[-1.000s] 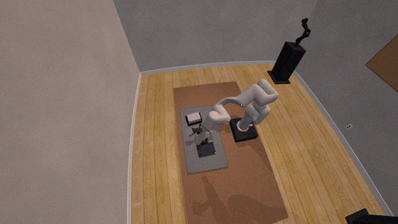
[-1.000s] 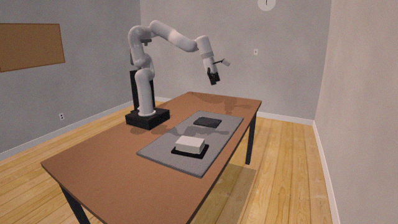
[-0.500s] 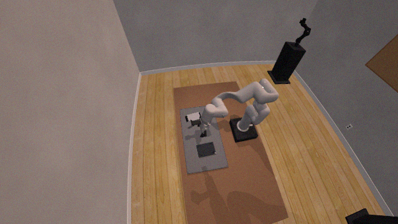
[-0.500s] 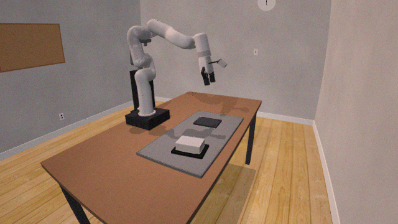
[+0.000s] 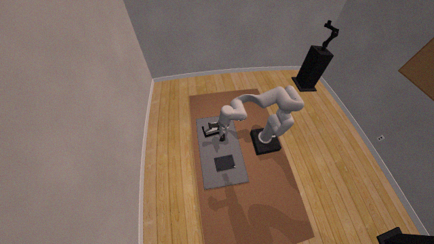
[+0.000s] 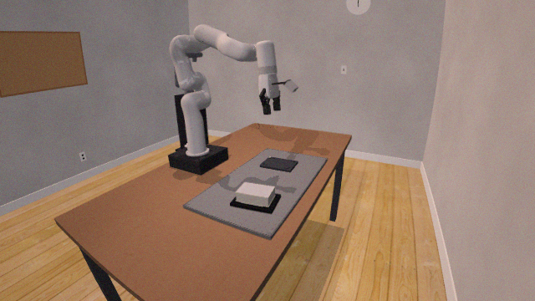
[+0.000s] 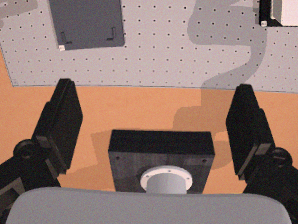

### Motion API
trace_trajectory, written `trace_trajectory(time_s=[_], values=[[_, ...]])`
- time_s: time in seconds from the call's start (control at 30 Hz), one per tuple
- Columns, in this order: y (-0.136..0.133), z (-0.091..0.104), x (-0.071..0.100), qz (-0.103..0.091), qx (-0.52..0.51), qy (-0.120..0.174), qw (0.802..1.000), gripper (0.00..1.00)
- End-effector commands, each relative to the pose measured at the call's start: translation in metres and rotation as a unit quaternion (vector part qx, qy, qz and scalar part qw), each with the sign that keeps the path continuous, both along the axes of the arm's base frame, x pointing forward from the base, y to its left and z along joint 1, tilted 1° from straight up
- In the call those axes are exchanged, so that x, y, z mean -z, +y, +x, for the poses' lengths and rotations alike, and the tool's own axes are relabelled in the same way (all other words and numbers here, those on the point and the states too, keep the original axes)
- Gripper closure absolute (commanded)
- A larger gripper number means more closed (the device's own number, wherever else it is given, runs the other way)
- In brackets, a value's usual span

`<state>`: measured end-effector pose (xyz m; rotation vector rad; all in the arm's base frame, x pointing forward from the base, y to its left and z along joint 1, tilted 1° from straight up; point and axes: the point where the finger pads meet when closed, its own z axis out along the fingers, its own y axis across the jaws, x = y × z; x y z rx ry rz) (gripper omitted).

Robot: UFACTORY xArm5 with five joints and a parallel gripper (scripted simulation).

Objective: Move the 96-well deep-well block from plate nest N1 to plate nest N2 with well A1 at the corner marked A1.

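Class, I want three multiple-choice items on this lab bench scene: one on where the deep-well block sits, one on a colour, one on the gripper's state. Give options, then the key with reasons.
1. Where is the deep-well block?
A. on a black plate nest
B. between the gripper's fingers
C. on the floor

2. What colour is the mat under both nests?
A. green
B. grey
C. red

3. How is the gripper?
A. shut on the block
B. shut on nothing
C. open, holding nothing

Key: 1 A, the white block rests on the near nest. 2 B, the mat is grey on the brown table. 3 C, the fingers are spread high above the table.
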<state>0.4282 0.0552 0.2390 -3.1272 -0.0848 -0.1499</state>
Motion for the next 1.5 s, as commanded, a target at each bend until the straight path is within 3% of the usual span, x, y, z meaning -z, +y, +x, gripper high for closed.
trace_trajectory(time_s=[0.0,0.17,0.37,1.47], values=[[-0.018,-0.007,-0.005,-0.003,0.011,0.018,1.0,0.0],[-0.029,-0.012,-0.007,-0.003,0.011,0.018,1.0,0.0],[-0.05,-0.005,0.014,-0.009,-0.078,0.056,0.995,0.0],[-0.15,0.028,0.114,-0.007,-0.078,0.057,0.995,0.0]])
